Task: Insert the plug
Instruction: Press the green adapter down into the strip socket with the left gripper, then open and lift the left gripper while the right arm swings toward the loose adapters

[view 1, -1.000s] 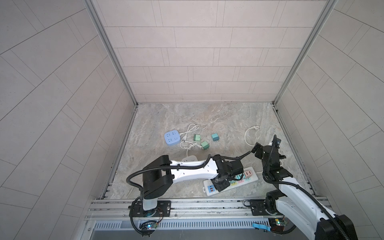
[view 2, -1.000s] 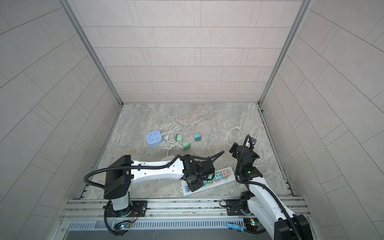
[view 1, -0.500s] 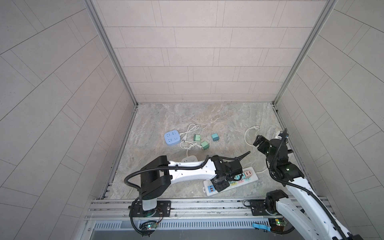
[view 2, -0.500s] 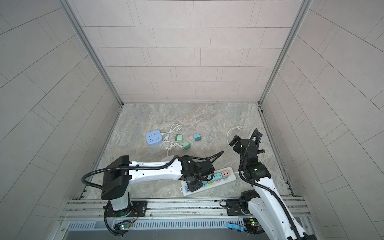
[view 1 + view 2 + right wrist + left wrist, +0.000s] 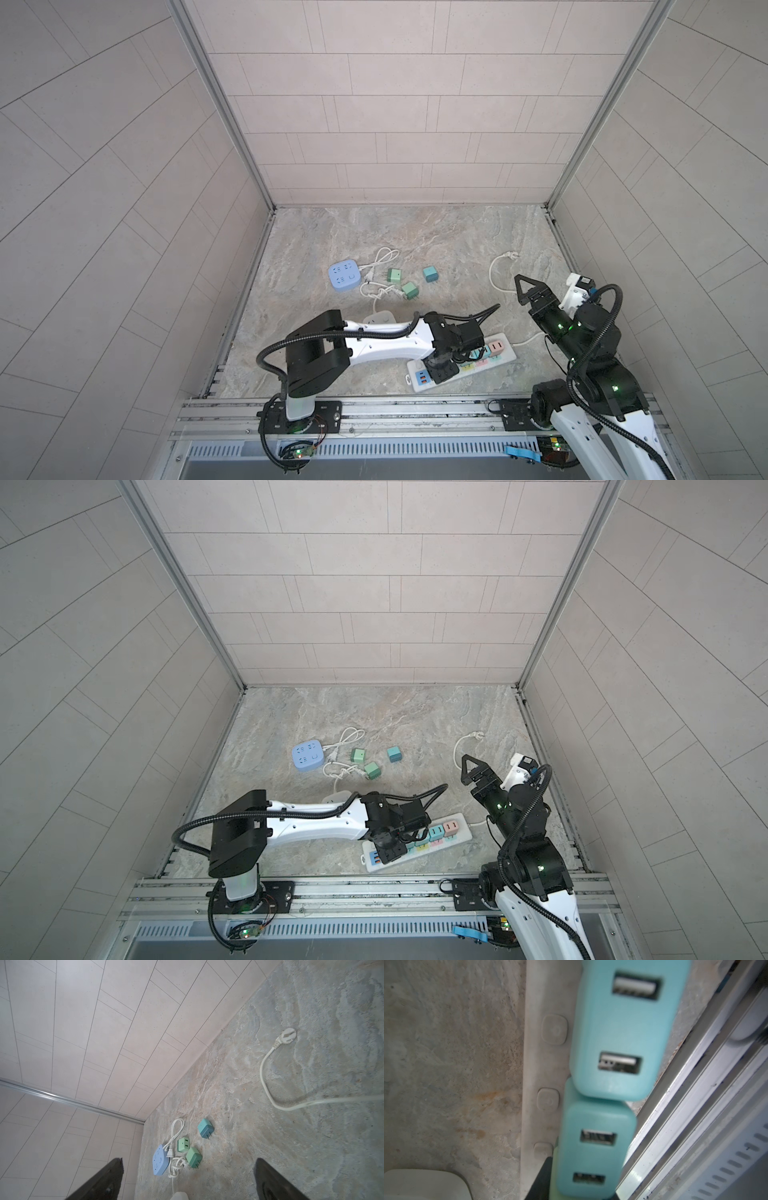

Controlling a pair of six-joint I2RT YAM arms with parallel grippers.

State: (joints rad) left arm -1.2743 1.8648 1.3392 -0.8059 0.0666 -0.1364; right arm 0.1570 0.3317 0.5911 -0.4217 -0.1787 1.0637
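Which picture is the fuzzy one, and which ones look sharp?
Left wrist view: blurred, the turquoise plastic USB chargers and white power strip sit seemingly too close to focus; right wrist view: sharp, white round wall plug crisp; both top views: sharp throughout.

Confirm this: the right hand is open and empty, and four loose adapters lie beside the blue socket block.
Wrong: three, not four. The right wrist view shows two green adapters and a teal adapter beside the blue socket block. The right hand is open and empty.
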